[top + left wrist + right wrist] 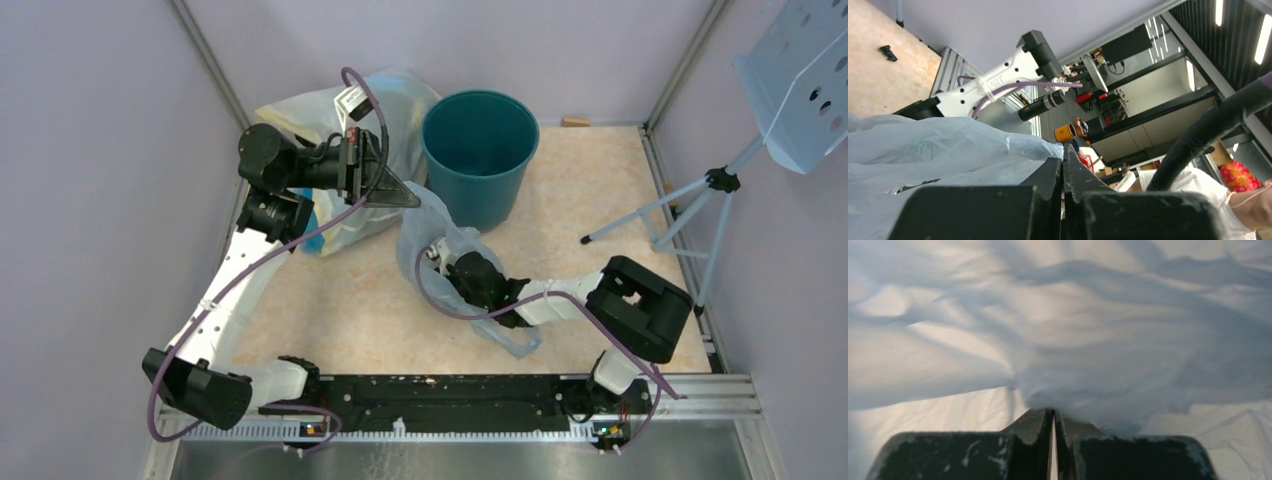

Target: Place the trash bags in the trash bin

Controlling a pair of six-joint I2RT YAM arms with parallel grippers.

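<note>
The trash bin (480,150) is a round dark teal bucket standing upright at the back of the table. The trash bag (428,232), thin pale-blue film, hangs crumpled between my two grippers just in front of the bin. My left gripper (408,198) is raised left of the bin and shut on the bag's upper edge; in the left wrist view the bag (923,155) runs into the closed left gripper (1063,150). My right gripper (442,260) is lower, wrapped in the film. The bag (1073,330) fills the right wrist view, pinched in the shut right gripper (1053,412).
A large yellowish translucent bag (320,110) with blue items lies behind the left arm, against the back wall. A tripod stand (700,190) with a perforated pale plate (800,80) stands at the right. The bag's tail (515,340) trails on the table near the right arm.
</note>
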